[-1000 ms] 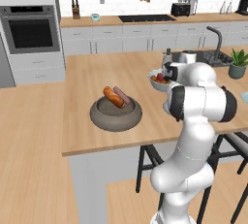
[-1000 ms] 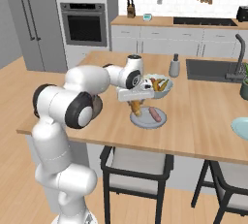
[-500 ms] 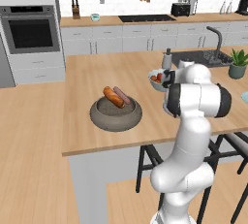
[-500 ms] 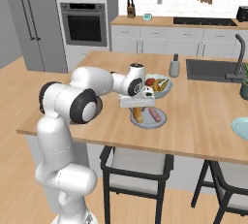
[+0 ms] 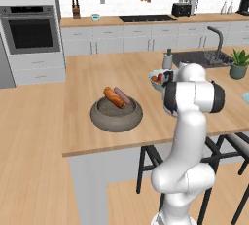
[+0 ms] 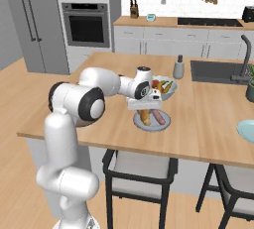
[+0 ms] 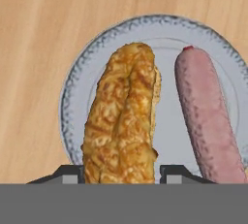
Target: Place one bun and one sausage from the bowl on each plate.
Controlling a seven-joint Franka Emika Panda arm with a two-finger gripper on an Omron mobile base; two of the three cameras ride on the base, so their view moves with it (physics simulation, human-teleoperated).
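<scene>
Lowering the golden-tan bun [image 7: 121, 116] onto the near plate [image 7: 72, 97], with the gripper [image 7: 120, 174] closed narrow across the bun's end and, as far as can be judged, both tips tight against its flanks. Lying already on the same plate, at 3 o'clock of the bun in the hand view and just beside it without touching: the plated sausage [image 7: 206, 121]. To finish this step well: confirm first that the bun rests with its full length on the plate; then open only a little, enough to free both flanks; then lift straight up, without any twist, so as not to roll the bun against the sausage or over the rim at 9 o'clock. Avoid swinging toward the fruit bowl [image 6: 166, 85], which stands close at 1 o'clock of the plate in the right base view. Waiting for the next round in the dark bowl [image 5: 116, 114], well apart on the counter: the orange bun [image 5: 113, 97] and the second sausage [image 5: 123, 95], probably meant for the far plate [image 6: 246, 130] at 3 o'clock. Compared with half a second ago: gripper [image 6: 144, 106] lower and nearer to the plate [image 6: 136, 122], bun [image 6: 145, 117] now down at plate level beside the sausage [image 6: 158, 117]; dark bowl and its contents unchanged.
</scene>
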